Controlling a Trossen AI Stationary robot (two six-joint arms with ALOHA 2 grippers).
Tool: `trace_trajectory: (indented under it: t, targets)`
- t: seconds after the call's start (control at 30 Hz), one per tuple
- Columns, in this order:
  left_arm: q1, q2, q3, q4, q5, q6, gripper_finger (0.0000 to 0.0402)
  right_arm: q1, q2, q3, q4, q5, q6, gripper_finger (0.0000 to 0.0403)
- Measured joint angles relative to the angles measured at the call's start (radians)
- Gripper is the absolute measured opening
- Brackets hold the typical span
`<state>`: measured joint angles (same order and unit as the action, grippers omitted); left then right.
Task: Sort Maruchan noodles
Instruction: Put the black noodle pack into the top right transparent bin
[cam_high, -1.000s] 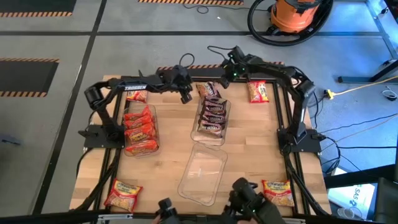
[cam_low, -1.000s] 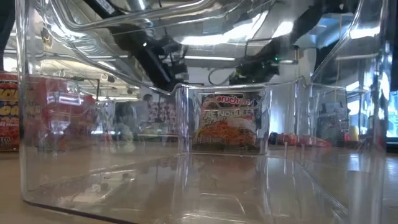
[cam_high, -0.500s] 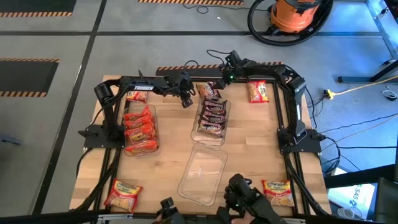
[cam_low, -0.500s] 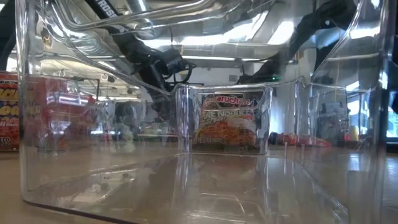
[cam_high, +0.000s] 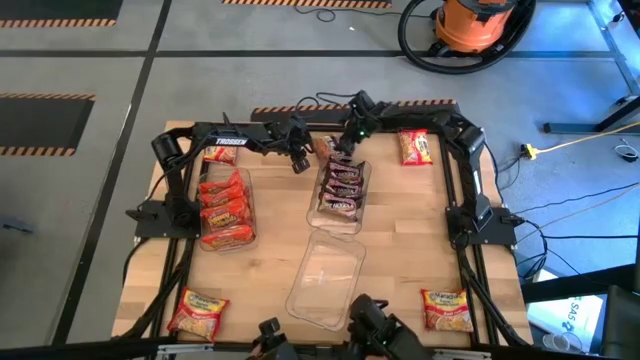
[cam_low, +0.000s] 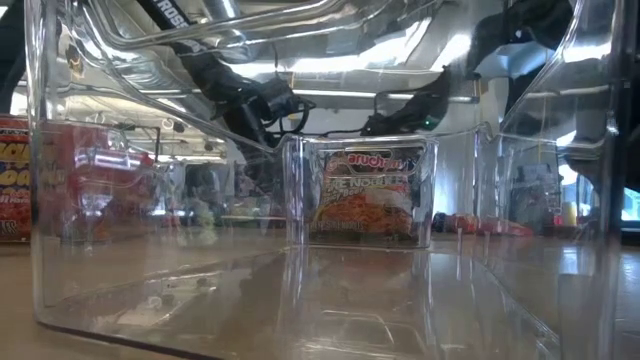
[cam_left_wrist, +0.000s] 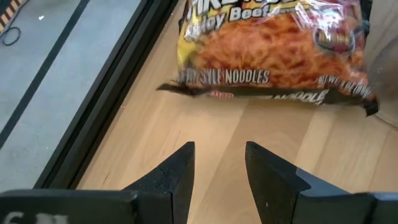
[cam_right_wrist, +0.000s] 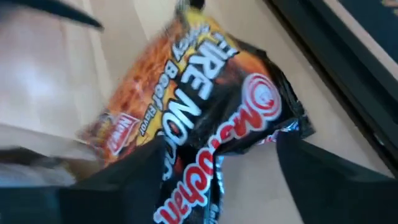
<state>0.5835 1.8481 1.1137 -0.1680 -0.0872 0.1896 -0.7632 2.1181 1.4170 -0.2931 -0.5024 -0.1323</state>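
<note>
Right gripper (cam_high: 343, 140) open over dark packet (cam_right_wrist: 205, 124), near table (cam_high: 400, 250) far edge.

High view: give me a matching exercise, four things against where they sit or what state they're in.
Things:
1. dark packets
2. orange-red packets
3. near clear bin
4. red-and-yellow packet

Place or state:
A. loose on the table's far right
B. stacked in the middle bin
C. holds no packets
D. fill the left bin

Pairs: 1-B, 2-D, 3-C, 4-A
</note>
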Motion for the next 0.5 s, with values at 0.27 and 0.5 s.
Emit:
trace_trajectory:
  t: [0.27,0.5]
  targets:
    - [0.0,0.0,0.0,0.004,0.0,0.004,0.0136,0.045,0.0,0.003,-0.01,0.046,-0.127,0.0106]
    - [0.0,0.0,0.0,0.005,0.0,0.004,0.0136,0.036,-0.005,0.002,-0.012,0.058,-0.166,0.0017]
